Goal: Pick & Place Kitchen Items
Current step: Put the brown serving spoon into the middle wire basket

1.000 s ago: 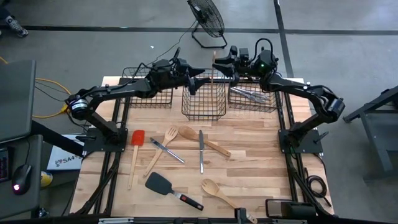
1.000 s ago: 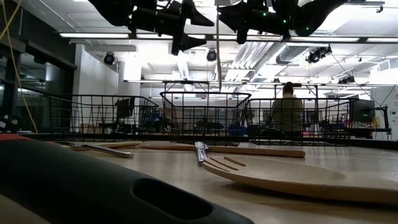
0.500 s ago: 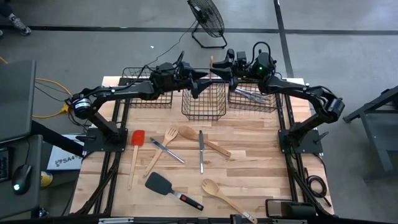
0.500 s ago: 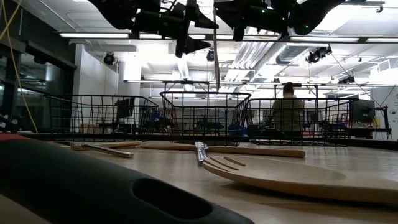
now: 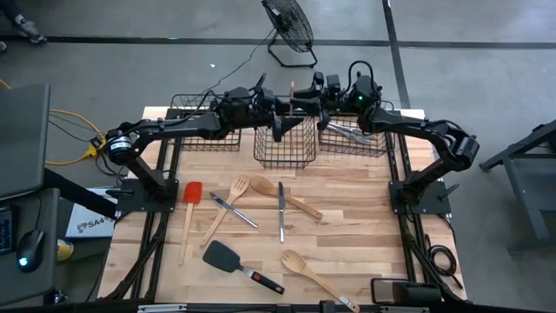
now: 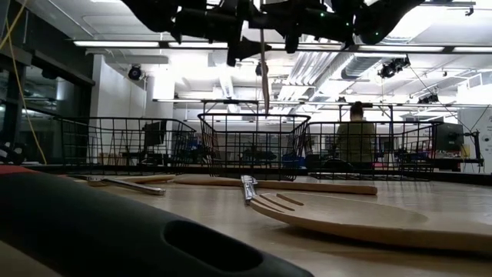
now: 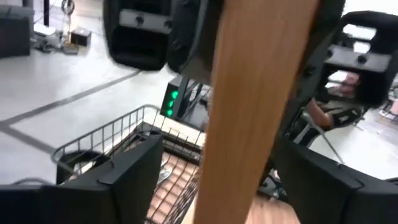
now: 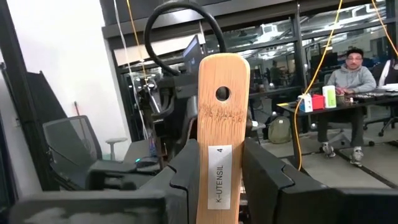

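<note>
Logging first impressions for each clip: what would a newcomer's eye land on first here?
Both arms meet above the middle wire basket: the right gripper clamps an upright wooden utensil, and the open left gripper straddles it. Nearer, loose utensils lie scattered on the wooden table, among them a red-headed spatula and a black turner.

Left pincer (image 5: pixel 280 111) apparently agape, facing clamped right pincer (image 5: pixel 300 97).

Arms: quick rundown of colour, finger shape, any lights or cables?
Both arms are dark, black jointed links. The left gripper and right gripper have broad, flat black fingers. A green indicator light glows on the right wrist, with a black cable looping above it.
</note>
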`<state>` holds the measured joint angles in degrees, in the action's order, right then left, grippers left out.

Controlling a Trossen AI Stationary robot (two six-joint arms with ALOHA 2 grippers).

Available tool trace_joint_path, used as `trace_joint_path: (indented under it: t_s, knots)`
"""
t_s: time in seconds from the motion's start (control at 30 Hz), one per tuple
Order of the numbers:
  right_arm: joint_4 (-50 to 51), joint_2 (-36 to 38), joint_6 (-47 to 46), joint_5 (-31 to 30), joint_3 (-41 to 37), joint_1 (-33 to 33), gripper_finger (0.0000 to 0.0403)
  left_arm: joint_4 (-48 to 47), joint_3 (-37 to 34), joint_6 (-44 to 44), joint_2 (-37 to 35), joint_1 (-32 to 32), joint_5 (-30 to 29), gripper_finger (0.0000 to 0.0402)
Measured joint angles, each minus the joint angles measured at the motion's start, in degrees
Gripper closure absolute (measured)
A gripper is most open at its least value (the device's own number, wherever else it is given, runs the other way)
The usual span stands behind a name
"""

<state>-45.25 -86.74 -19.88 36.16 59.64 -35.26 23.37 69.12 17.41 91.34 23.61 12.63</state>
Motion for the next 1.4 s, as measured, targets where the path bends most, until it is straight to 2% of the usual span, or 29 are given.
trace_joint_path:
  t_s: [0.17, 0.43, 0.47, 0.63, 0.77, 0.87, 1.0, 1.13, 1.27, 1.4]
  knots:
    - [0.0, 0.0, 0.0, -0.2, 0.0, -0.3, 0.0321, -2.6, 0.0, 0.4, -0.6, 0.0, 0.2, 0.0172]
    - [0.3, 0.0, -0.4, -0.2, 0.0, -0.5, 0.0321, -3.9, 0.0, -0.2, -0.6, 0.0, 0.3, 0.0306]
    - [0.4, 0.0, -0.8, -0.1, 0.0, -0.5, 0.0321, -4.0, 0.0, -0.4, -0.6, 0.0, 0.1, 0.0313]
    - [1.4, 0.0, -0.1, 0.2, 0.0, -0.5, 0.0321, -4.2, 0.0, -1.8, -0.6, 0.0, 0.1, 0.0312]
    - [1.5, 0.0, -0.1, 3.0, 0.0, -0.6, 0.0317, -4.5, 0.0, -2.2, -0.6, -0.1, 0.1, 0.0312]
    - [1.6, 0.3, -2.9, 3.9, 0.0, -1.4, 0.0255, -5.0, 0.0, -2.3, -0.6, -0.1, -1.1, 0.0312]
    - [1.8, 0.9, -9.0, 5.5, 0.0, -4.2, 0.0161, -6.2, 0.0, -3.2, -0.6, 0.0, -6.1, 0.0312]
    - [1.7, 1.6, -13.4, 9.2, 0.0, -7.9, 0.0115, -8.7, 0.1, -3.2, -0.6, 0.0, -10.9, 0.0312]
    - [1.8, 1.7, -19.1, 14.3, 0.0, -11.5, 0.0108, -20.8, 4.7, -2.7, -0.6, 0.4, -16.2, 0.0312]
    - [1.7, 1.7, -21.0, 17.6, 0.0, -13.8, 0.0114, -32.6, 11.5, -4.1, 0.6, 2.1, -17.5, 0.0312]
